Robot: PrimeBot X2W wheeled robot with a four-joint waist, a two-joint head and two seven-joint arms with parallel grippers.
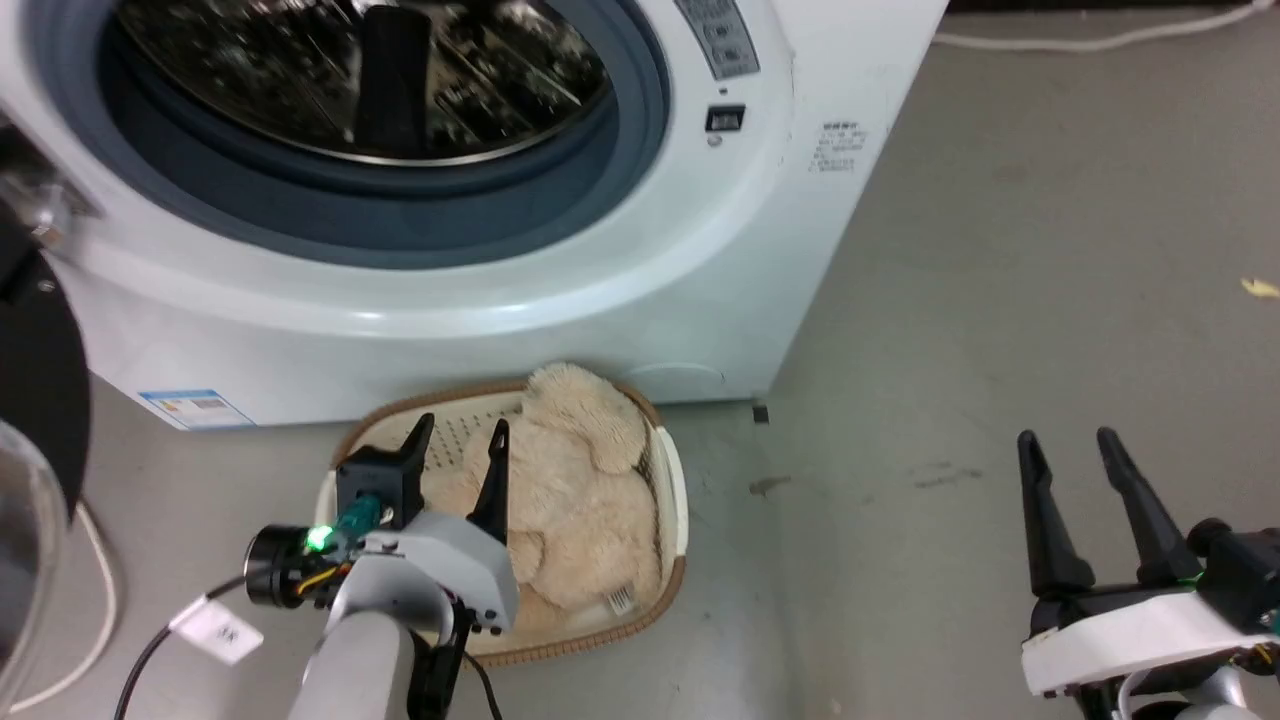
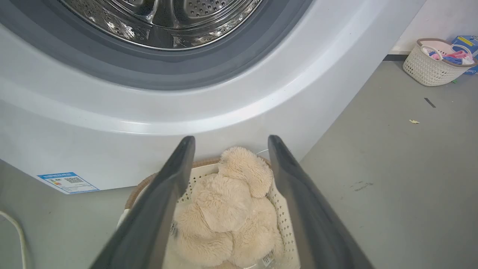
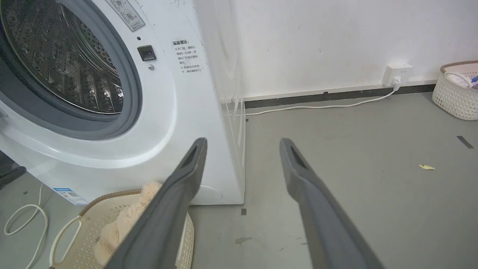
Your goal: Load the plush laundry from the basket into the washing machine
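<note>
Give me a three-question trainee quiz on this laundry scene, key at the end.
1. True or false: the plush laundry lies inside the basket.
2. Which gripper is above the basket? A) left, B) right, C) neither.
3. Fill in: the right gripper stands ___ and holds nothing.
Key: 1 true; 2 A, the left gripper; 3 open.

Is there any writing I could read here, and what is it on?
No text here can be read.
The printed notice on the washing machine: too small.
The control label above it: blurred.
The blue sticker low on its front: too small.
The white tag on the plush laundry: dark lines, unreadable.
</note>
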